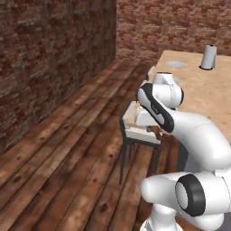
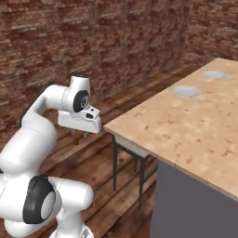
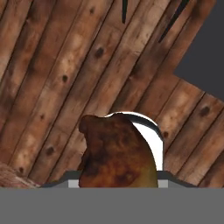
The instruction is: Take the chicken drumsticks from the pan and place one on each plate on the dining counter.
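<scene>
A reddish-brown chicken drumstick (image 3: 116,153) sits low in the hand view, clamped in my gripper (image 2: 81,134), which hangs over the wooden floor. The gripper is left of the dining counter (image 2: 186,125) and short of its near corner, below the level of its top. Two light grey plates lie on the counter's far part, the nearer plate (image 2: 188,91) and the farther plate (image 2: 214,74). One plate (image 1: 176,64) also appears in the left base view on the dining counter (image 1: 207,94). My arm hides the gripper there. The pan is out of view.
A pale stool (image 2: 132,155) with dark legs stands tucked under the counter's near edge, close to my hand; the stool (image 1: 139,135) sits just beyond my arm. A white paper towel roll (image 1: 208,57) stands at the counter's far end. Brick walls enclose the plank floor.
</scene>
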